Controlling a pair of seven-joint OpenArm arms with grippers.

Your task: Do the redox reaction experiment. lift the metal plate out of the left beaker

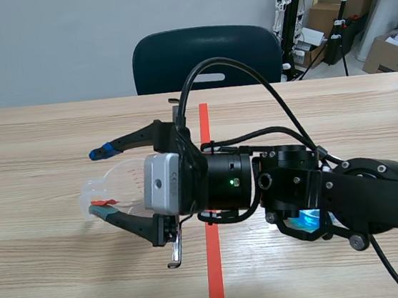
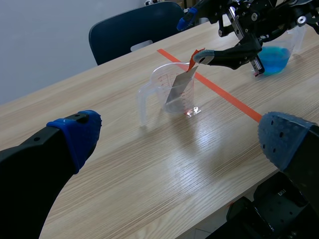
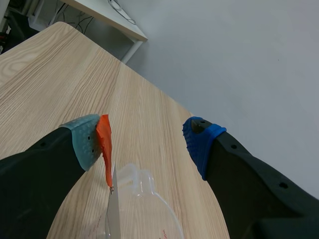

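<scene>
I am holding my right pincer (image 3: 147, 144) half open over the left beaker (image 2: 155, 94) on the surface (image 2: 124, 169). The metal plate (image 2: 178, 88) is leaning steeply up out of it, its orange-taped top end lying right against my grey-green pad (image 3: 88, 142), with the blue pad (image 3: 202, 139) well apart. My left pincer (image 2: 179, 139), wide, is hanging farther off.

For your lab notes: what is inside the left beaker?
A metal plate with an orange tab leans inside the beaker, reaching above its rim. Liquid cannot be told.
</scene>
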